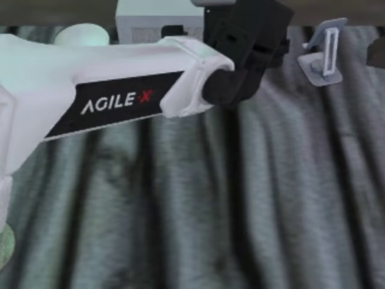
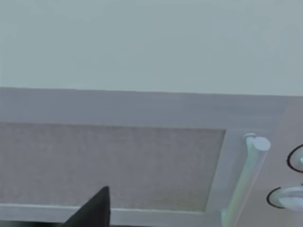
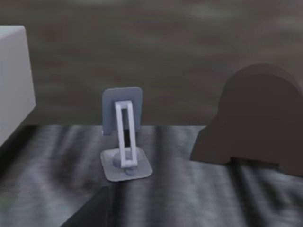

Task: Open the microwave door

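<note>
While the white AgileX left arm (image 1: pixel 108 90) stretches from the left edge of the top view toward the upper middle, its black left gripper (image 1: pixel 252 42) hangs just in front of the small pale grey-white boxy microwave (image 1: pixel 159 18), which sits at the top centre of the frame on the dark grey rippled cloth tabletop (image 1: pixel 240 211). Whether the left fingers are spread or closed cannot be told; only one dark fingertip (image 2: pixel 92 213) shows at the lower left of the left wrist view. That view is filled by the microwave's front: the flat pale grey microwave door (image 2: pixel 118 109) with its darker speckled mesh window (image 2: pixel 109 165) lies flush and closed, a pale cylindrical bar handle (image 2: pixel 248 175) runs along its edge at the lower right, and two round knobs (image 2: pixel 293 177) sit just beyond the handle at the right edge.

A small pale blue-grey stand with a white upright frame (image 1: pixel 325 54) rests on the tabletop at the upper right of the top view, well apart from the microwave. The right gripper itself is not clearly seen. In the right wrist view a dark rounded block (image 3: pixel 255 118) stands at the right of the frame, near the stand.
</note>
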Motion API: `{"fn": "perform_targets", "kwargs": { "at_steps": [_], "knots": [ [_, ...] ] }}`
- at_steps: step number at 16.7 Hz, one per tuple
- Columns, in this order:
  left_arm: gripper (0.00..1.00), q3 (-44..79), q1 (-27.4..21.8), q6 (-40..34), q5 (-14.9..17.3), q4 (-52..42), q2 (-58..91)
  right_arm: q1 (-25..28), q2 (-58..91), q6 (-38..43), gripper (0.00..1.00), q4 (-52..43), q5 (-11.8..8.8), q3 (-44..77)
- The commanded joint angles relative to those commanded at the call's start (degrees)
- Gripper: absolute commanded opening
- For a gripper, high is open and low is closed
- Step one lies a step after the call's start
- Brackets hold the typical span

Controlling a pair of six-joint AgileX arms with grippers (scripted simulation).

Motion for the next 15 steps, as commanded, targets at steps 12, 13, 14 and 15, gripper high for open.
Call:
{"fn": "perform_targets", "kwargs": {
  "at_steps": [12, 13, 14, 15],
  "knots": [
    [1.0, 12.9, 5.9, 4.1, 5.2, 2.9, 13.3, 0.0, 0.0, 0.0, 1.0, 0.0, 0.0, 0.0],
    [1.0, 13.1, 6.0, 4.2, 5.2, 2.9, 13.5, 0.0, 0.0, 0.0, 1.0, 0.0, 0.0, 0.0],
    [1.0, 13.1, 6.0, 4.2, 5.2, 2.9, 13.5, 0.0, 0.0, 0.0, 1.0, 0.0, 0.0, 0.0],
    [1.0, 13.1, 6.0, 4.2, 5.2, 2.9, 13.5, 0.0, 0.0, 0.0, 1.0, 0.0, 0.0, 0.0]
  ]
}}
